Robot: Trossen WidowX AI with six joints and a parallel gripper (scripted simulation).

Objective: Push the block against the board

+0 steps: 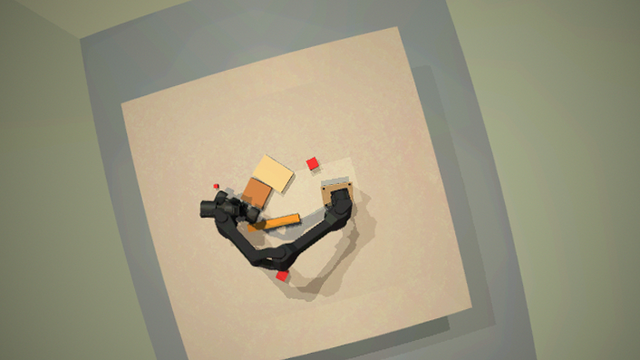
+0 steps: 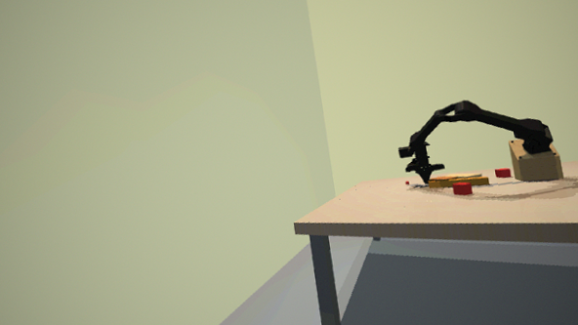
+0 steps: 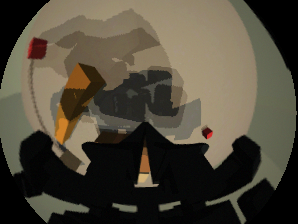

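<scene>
The brown-orange square block (image 1: pixel 256 192) (image 3: pixel 114 136) lies flat beside the pale yellow board (image 1: pixel 273 173). The block's upper-left corner is at the board's left corner, and the facing sides stand at a slight angle, with a narrow wedge between them towards the lower right. Whether they touch there I cannot tell. My gripper (image 1: pixel 238 208) (image 2: pixel 426 181) (image 3: pixel 145 124) is shut and empty. It points down, low over the table at the block's lower-left side. The arm's hand hides part of that side, and whether the fingertips touch the block is unclear.
A long orange bar (image 1: pixel 274 222) (image 2: pixel 474 181) (image 3: pixel 71 97) lies just below the block in the top view. Red blocks lie around: one (image 1: pixel 312 163) (image 2: pixel 502 172) right of the board, one (image 1: pixel 282 276) (image 2: pixel 462 187) by the arm's elbow, a small one (image 1: pixel 216 185) (image 3: pixel 207 133) beyond the hand.
</scene>
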